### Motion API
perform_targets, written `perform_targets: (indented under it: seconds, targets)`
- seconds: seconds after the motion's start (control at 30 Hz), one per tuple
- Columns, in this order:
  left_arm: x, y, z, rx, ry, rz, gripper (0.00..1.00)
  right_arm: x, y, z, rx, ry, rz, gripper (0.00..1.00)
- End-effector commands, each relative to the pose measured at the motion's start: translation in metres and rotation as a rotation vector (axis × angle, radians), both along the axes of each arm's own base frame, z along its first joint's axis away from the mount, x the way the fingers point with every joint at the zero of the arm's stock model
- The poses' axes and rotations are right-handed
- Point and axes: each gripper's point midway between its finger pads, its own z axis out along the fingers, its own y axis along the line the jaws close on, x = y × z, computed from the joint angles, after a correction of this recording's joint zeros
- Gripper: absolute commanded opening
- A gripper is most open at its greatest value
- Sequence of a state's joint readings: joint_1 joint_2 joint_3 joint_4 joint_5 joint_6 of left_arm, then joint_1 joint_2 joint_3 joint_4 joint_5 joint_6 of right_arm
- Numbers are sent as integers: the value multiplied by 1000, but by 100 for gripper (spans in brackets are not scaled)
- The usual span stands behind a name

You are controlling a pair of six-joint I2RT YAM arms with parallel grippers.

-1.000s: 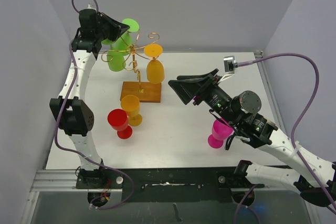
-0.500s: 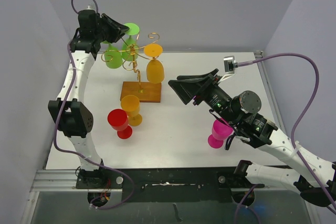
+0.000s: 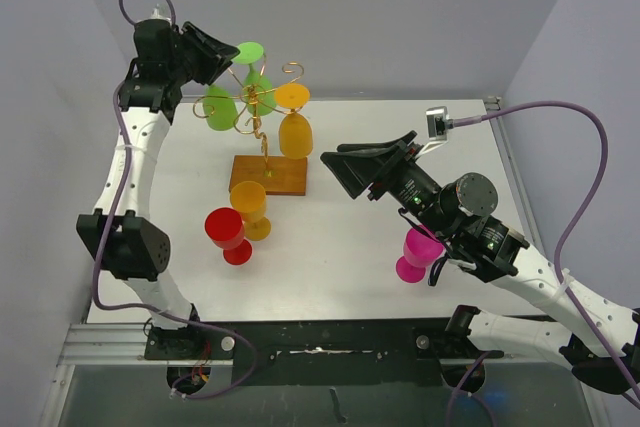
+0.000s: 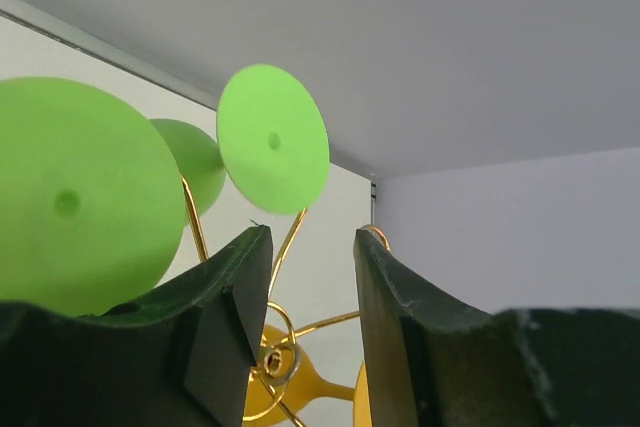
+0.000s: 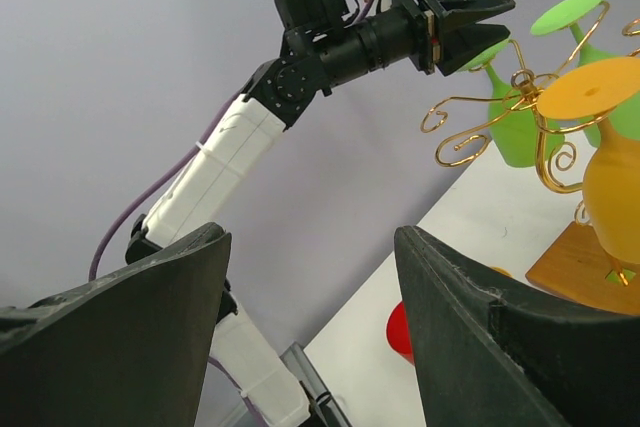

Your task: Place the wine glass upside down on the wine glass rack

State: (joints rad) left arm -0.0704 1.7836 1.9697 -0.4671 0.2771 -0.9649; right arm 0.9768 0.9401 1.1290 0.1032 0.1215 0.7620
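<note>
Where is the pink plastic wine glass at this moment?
In the top external view, the pink plastic wine glass stands on the right side of the white table, partly under the right arm, well apart from the gold wire rack.

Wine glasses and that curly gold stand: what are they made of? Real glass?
Probably not glass. The green glasses, orange one and red one look like opaque matte plastic: solid colour, nothing shows through. The rack looks like thin gold-toned metal wire, slightly shiny, on a base that looks like brown wood.
</note>
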Motion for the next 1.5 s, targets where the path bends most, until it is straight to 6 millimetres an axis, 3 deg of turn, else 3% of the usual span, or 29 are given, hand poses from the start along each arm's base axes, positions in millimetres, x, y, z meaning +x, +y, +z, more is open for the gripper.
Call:
perform_targets:
  seconds: [0.0,0.07,0.2,0.33,0.53,0.73,0.87,1.1,1.47]
  targets:
    - [-28,1,46,-4,-129,-17,37,-2,-8,16,45,-18,-23,67]
    - [-37,0,51,-7,-144,-25,37,1,-9,11,29,-8,-39,67]
    - [-65,-3,66,7,-214,-65,37,14,-16,-21,-98,55,-119,68]
    - [-116,-12,67,70,-314,-175,38,30,-42,-68,-318,150,-276,67]
    - [-188,-14,24,283,-404,-302,44,31,-108,-145,-669,320,-505,67]
    - [-233,-6,-14,377,-469,-287,52,9,-145,-203,-881,472,-550,67]
    - [-248,-8,-28,373,-472,-313,52,-3,-159,-236,-954,563,-569,61]
    - [-260,-14,-40,385,-455,-358,52,-14,-163,-279,-1020,659,-561,51]
    - [-268,-34,-27,360,-479,-442,52,-6,-155,-313,-1017,695,-555,36]
